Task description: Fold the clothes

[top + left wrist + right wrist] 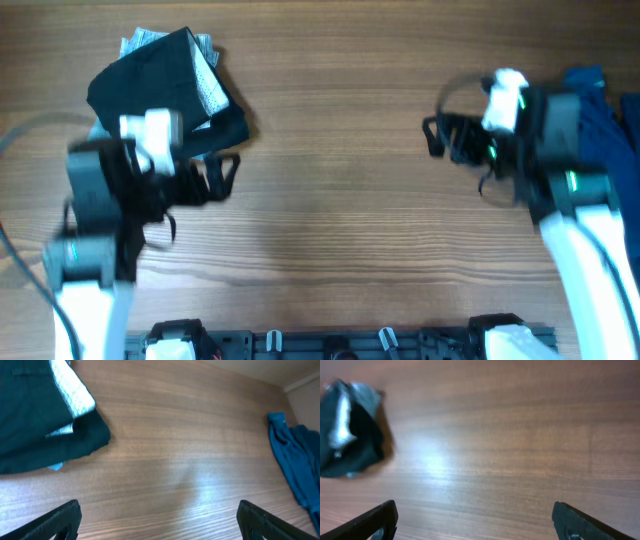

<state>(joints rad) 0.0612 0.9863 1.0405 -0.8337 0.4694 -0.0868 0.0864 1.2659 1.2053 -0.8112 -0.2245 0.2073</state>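
Left gripper (pixel 222 178) and right gripper (pixel 432 138) both spread wide, empty, dark stack (pixel 165 85) folded at the far-left corner, blue heap (pixel 600 110) at the right edge: between garments, I reckon, next grab's the blue.

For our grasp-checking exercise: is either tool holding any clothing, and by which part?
Nothing is held. The left tool and right tool are both open and empty; the dark folded clothes and blue garment lie apart from them.
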